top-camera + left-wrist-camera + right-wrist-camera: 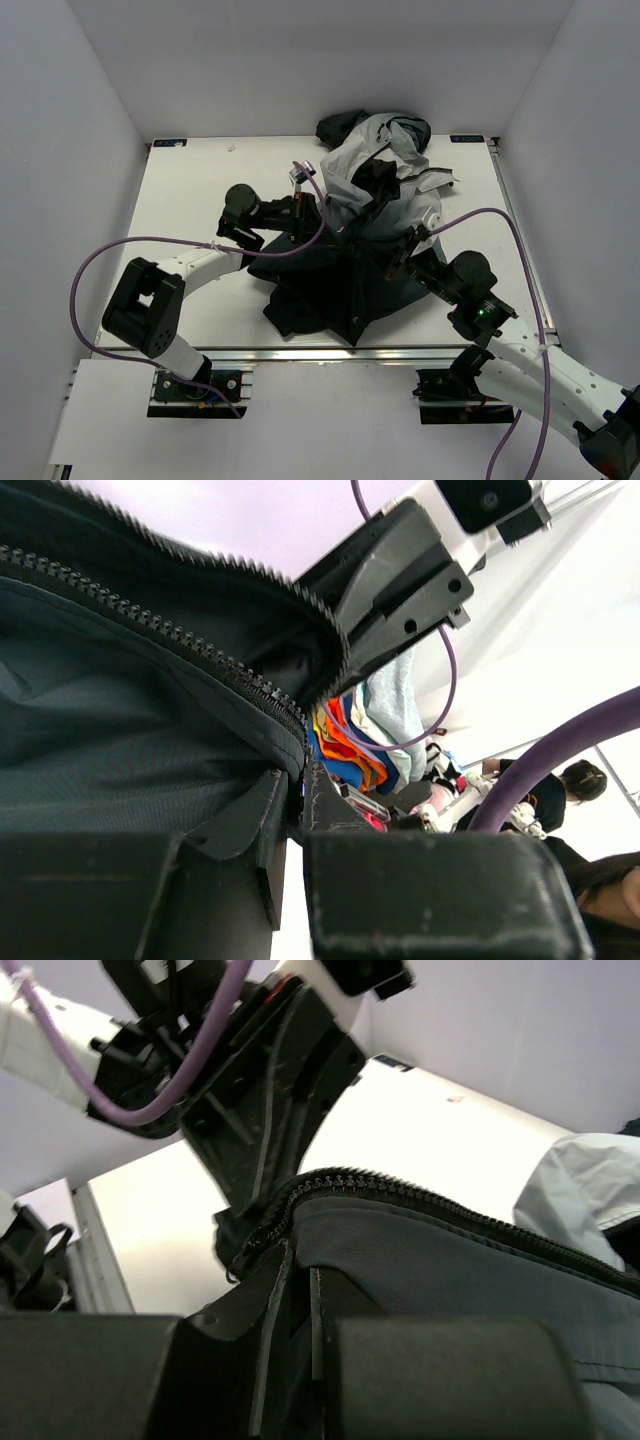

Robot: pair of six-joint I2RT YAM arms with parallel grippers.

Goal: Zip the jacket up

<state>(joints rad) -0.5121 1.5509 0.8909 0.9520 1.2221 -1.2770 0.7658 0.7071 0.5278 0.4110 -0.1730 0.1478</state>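
Note:
The jacket point(340, 285) lies bunched in the middle of the table, light grey at the back and dark charcoal toward the front. My left gripper point(318, 210) reaches in from the left and is shut on the jacket's dark zipper edge point(285, 715), whose teeth point(150, 620) run up and left. My right gripper point(398, 248) comes from the right and is shut on a fold of dark fabric point(450, 1260) just under a curved run of zipper teeth point(360, 1180). The two grippers face each other closely. The zipper's slider is not clearly visible.
The white table point(195, 190) is boxed in by pale walls on three sides, with a metal rail point(330, 352) along its near edge. Purple cables point(100, 262) loop off both arms. Colourful cloth point(350, 742) and people show beyond the table in the left wrist view.

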